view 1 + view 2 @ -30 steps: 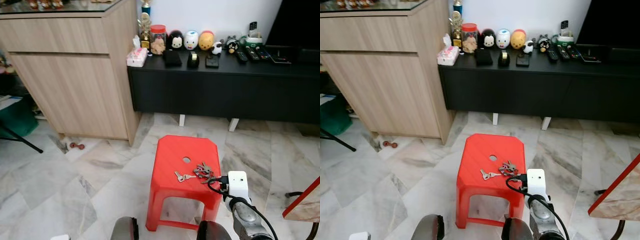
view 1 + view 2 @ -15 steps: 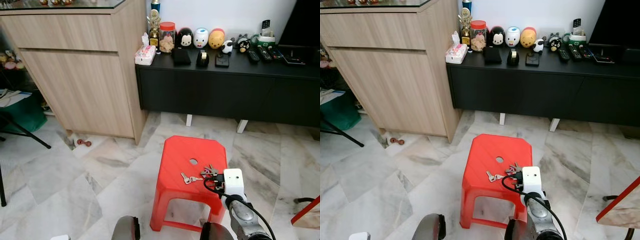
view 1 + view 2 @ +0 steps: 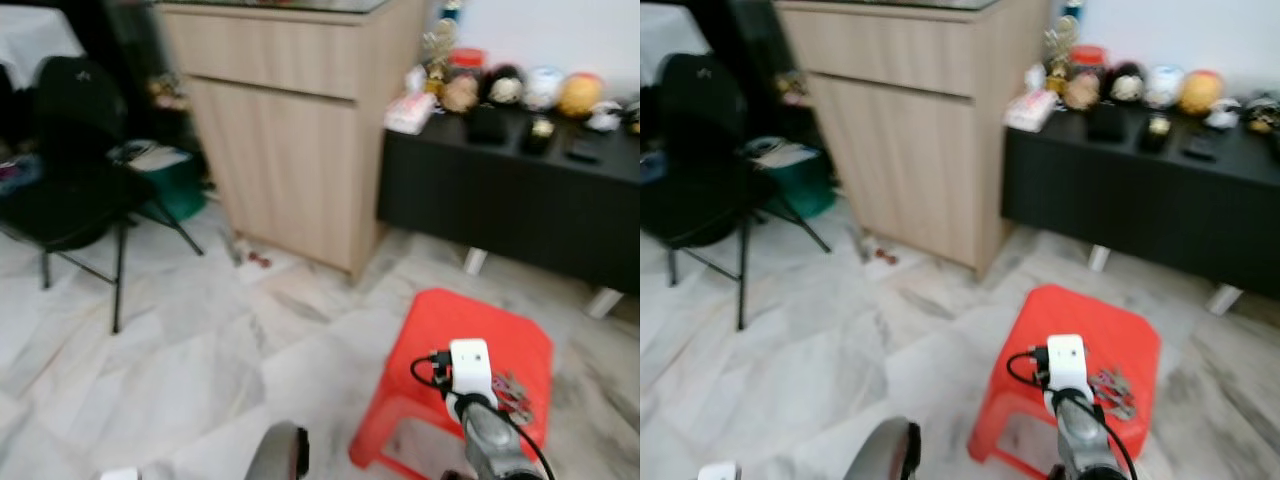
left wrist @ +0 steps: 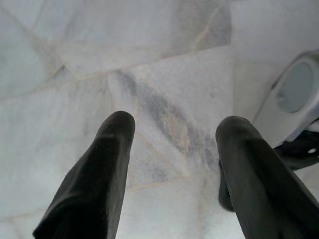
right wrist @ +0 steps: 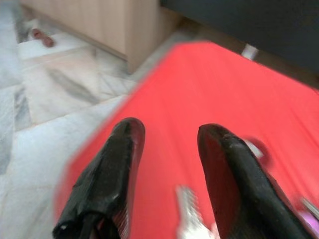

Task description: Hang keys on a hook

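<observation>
Hovering w/ fingers spread, holding nothing, right gripper (image 5: pixel 167 174) is lining up over keys (image 3: pixel 1110 388), which are lying near red stool (image 3: pixel 1100 325)'s right edge. Left gripper (image 4: pixel 174 149) is hanging open, idle.

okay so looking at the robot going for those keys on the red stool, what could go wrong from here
The keys lie near the red stool's right edge, so a nudge from the open right gripper could push them off. The head views are blurred, so aim may be off. Only one key sits between the fingers, risking a weak pinch.
</observation>
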Controlling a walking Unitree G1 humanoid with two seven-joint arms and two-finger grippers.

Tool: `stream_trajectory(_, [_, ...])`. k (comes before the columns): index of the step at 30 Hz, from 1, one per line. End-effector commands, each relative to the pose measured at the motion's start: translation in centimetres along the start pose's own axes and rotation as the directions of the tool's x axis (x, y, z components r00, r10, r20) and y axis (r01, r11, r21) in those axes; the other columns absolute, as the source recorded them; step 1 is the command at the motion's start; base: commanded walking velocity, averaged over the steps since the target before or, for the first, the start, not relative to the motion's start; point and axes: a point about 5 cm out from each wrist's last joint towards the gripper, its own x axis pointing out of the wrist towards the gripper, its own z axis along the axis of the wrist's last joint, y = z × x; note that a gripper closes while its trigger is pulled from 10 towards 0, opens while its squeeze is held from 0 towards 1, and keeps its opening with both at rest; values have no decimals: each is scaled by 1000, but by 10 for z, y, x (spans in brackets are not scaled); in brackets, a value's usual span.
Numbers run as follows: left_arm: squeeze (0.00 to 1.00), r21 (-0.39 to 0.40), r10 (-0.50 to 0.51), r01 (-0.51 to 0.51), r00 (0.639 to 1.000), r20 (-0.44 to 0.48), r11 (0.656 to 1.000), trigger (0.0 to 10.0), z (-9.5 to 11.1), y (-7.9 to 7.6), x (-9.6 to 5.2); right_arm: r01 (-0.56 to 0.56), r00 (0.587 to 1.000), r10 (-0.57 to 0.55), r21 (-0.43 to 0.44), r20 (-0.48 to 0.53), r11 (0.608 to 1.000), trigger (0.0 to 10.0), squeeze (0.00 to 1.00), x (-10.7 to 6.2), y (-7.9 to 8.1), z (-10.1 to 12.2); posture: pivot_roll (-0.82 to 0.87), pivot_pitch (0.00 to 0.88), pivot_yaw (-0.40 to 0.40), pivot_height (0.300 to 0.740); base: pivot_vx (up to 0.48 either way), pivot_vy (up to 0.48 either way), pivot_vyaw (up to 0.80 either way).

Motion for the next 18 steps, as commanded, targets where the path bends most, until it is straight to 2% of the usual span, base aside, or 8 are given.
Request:
stream_trajectory(1, [0,1,6,-6,1000,-9,1000,10000,-1,3,-1,3,1000,-3,18,3,1000,10000,0,1,3,2,198,29,0,597,0,0,0])
stream_trajectory(12, [0,-2,-6,6,1000,-12,1000,10000,-1,2,0,111,994,-110,76,-20,991,10000,0,1,-10,1,202,28,0,597,0,0,0])
stream_trajectory(13, [0,-3,-9,9,1000,-12,1000,10000,-1,2,0,169,986,-167,119,-25,978,10000,0,1,-17,1,203,29,0,597,0,0,0])
stream_trajectory(14, [0,-3,-9,9,1000,-12,1000,10000,-1,2,0,169,986,-167,119,-25,978,10000,0,1,-17,1,203,29,0,597,0,0,0])
stream_trajectory(15, [0,-4,-9,9,1000,-12,1000,10000,-1,2,-1,248,969,-246,171,-32,954,10000,0,0,-27,1,204,30,0,597,0,0,0])
stream_trajectory(18, [0,-4,-8,8,1000,-11,1000,10000,-1,2,-1,351,936,-345,247,-70,903,10000,0,-3,-41,-2,205,34,1,597,0,0,0])
